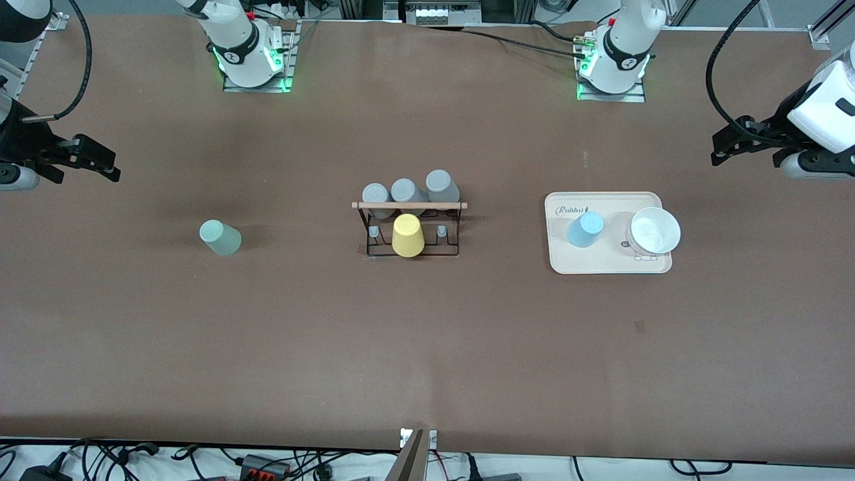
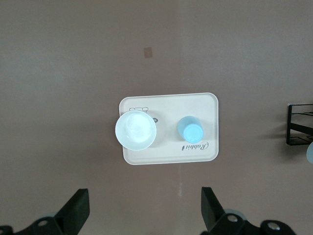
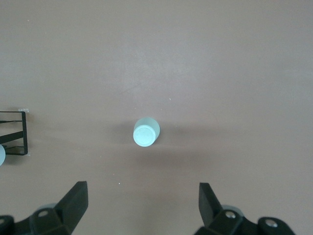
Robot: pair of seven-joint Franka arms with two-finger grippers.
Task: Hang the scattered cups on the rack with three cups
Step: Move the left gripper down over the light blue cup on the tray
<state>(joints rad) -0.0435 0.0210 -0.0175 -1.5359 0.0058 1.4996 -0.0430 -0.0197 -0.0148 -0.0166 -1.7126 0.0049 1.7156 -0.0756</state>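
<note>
The pale mint cup (image 1: 220,237) stands upside down on the bare table toward the right arm's end; it also shows in the right wrist view (image 3: 145,132). The light blue cup (image 1: 585,228) stands upside down on the cream tray (image 1: 608,266); it also shows in the left wrist view (image 2: 189,130). The black wire rack (image 1: 411,250) with a wooden rod stands mid-table. My right gripper (image 1: 107,164) is open and empty, up over the table's right-arm end. My left gripper (image 1: 718,150) is open and empty, up over the left-arm end.
The rack holds three grey cups (image 1: 407,192) and a yellow cup (image 1: 407,235). A white bowl (image 1: 653,231) sits on the tray beside the blue cup. The rack's edge shows in the left wrist view (image 2: 298,125) and the right wrist view (image 3: 14,133).
</note>
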